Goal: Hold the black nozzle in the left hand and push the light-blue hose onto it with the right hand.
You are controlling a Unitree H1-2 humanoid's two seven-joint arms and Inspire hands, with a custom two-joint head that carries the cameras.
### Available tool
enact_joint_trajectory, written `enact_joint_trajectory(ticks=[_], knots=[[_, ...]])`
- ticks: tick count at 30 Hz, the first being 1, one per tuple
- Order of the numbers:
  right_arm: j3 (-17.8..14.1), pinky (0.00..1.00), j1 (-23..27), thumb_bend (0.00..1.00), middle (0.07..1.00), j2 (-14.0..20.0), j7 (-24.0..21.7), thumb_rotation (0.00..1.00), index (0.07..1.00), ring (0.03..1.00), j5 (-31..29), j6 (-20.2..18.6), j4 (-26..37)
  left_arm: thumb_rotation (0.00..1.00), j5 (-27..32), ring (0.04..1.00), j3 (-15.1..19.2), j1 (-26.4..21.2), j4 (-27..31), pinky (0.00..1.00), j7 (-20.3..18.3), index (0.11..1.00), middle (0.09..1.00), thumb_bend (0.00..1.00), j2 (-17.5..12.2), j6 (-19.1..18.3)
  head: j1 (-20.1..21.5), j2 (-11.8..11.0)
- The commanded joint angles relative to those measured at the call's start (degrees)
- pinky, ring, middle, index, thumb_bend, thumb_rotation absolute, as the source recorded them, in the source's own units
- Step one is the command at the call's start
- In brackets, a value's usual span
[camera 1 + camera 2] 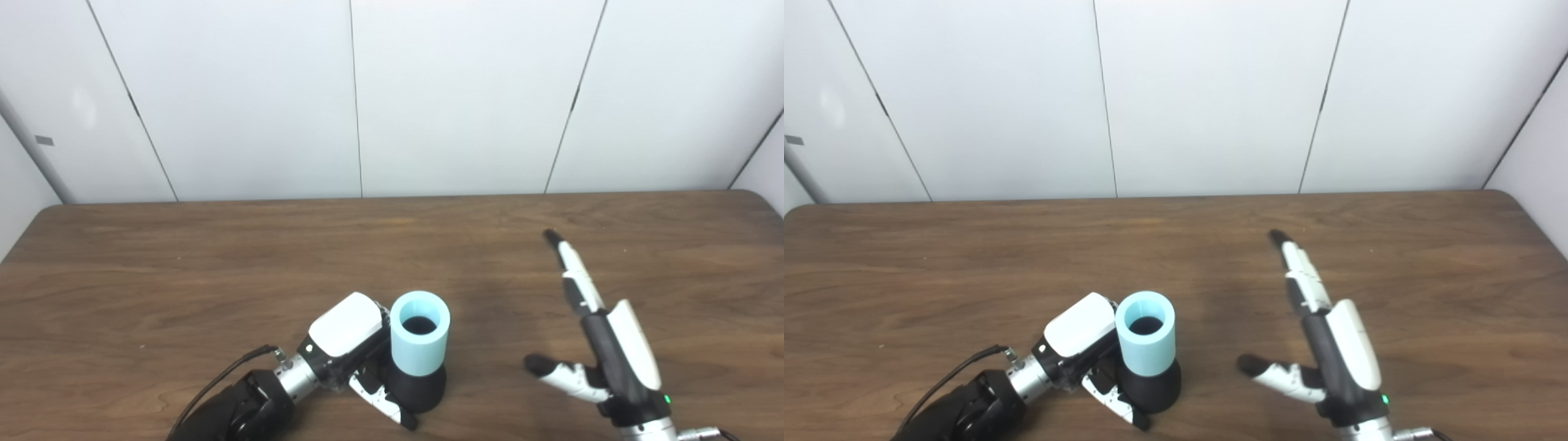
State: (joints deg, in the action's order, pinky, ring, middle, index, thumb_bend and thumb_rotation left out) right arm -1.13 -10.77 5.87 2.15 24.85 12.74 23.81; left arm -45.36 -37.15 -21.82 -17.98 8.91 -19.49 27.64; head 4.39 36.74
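Note:
The black nozzle stands upright on the wooden table at the near centre. The light-blue hose, a short open tube, sits on top of the nozzle with its mouth facing up. My left hand is shut on the nozzle's base from the left, its thumb wrapped across the front. My right hand is open and empty to the right of the hose, fingers stretched up and away, thumb pointing left, well apart from the hose.
White wall panels stand behind the table's far edge. Bare tabletop lies to the left, right and behind the hands.

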Motion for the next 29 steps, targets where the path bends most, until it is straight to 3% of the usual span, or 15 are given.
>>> enact_joint_trajectory(ticks=[1,4,8,10,11,12,13,16,17,24,29], knots=[[-1.5,1.0,0.85,0.64,1.0,-0.18,1.32,0.98,1.0,1.0,-4.06,0.43,-1.32,0.0,-2.38,0.228,-4.12,8.89,-8.42,0.17,-1.72,0.484,0.473,0.52,2.37,-1.04,0.03,0.04],[-2.05,1.0,1.28,0.59,1.0,0.54,0.9,0.92,1.0,1.0,-6.31,0.13,-6.12,0.0,-2.65,0.255,-3.99,9.12,-7.96,0.19,-1.76,0.512,0.414,0.52,2.37,-1.16,0.06,0.22],[-2.48,1.0,1.83,0.6,1.0,0.93,-0.38,0.9,1.0,1.0,-9.25,-2.79,-8.14,0.0,-2.05,0.313,-3.42,9.76,-6.58,0.24,-3.52,0.526,0.412,0.51,2.54,-2.77,0.19,0.57],[-2.48,1.0,1.95,0.63,1.0,1.21,-0.69,0.91,1.0,1.0,-9.9,-3.79,-8.38,0.0,-0.79,0.452,-2.81,10.28,-4.85,0.37,-7.36,0.507,0.463,0.52,2.71,-6.09,0.26,0.76],[-2.43,1.0,1.96,0.64,1.0,1.32,-0.81,0.92,1.0,1.0,-10.02,-4.22,-8.31,0.03,-0.39,0.533,-2.48,10.55,-3.94,0.45,-9.16,0.501,0.548,0.52,2.82,-7.87,0.24,0.79],[-2.37,1.0,1.98,0.64,1.0,1.4,-0.89,0.93,1.0,1.0,-10.11,-4.55,-8.19,0.01,-0.15,0.62,-2.18,10.84,-2.78,0.53,-10.96,0.599,0.626,0.75,2.89,-9.79,0.2,0.81],[-2.29,1.0,1.97,0.65,1.0,1.5,-0.99,0.93,1.0,1.0,-10.19,-4.89,-8.02,0.02,-0.23,0.683,-1.94,11.09,-1.85,0.6,-12.14,0.661,0.679,0.85,2.97,-11.36,0.15,0.81],[-2.12,1.0,1.92,0.67,1.0,1.83,-1.06,0.94,1.0,1.0,-10.14,-5.15,-8.02,0.11,-0.85,0.814,-1.8,11.43,-0.42,0.76,-13.71,0.787,0.8,0.99,3.08,-14.14,0.09,0.8],[-2.1,1.0,1.83,0.67,1.0,1.94,-1.12,0.94,1.0,1.0,-10.06,-5.04,-8.05,0.12,-1.29,0.826,-2.03,11.35,-0.21,0.77,-14.37,0.798,0.812,0.99,3.0,-15.09,0.09,0.8],[-2.03,1.0,1.07,0.66,1.0,2.38,-2.14,0.92,1.0,1.0,-10.24,-6.11,-6.95,0.45,-0.26,0.94,-2.3,11.11,4.3,0.92,-22.8,0.938,0.926,1.0,0.3,-21.85,-0.25,1.1],[-1.95,1.0,0.78,0.67,1.0,2.7,-2.97,0.93,1.0,1.0,-10.18,-7.2,-6.13,0.54,0.89,0.957,-1.06,11.76,6.57,0.97,-24.39,0.955,0.946,1.0,-1.76,-23.69,-0.35,1.11]])
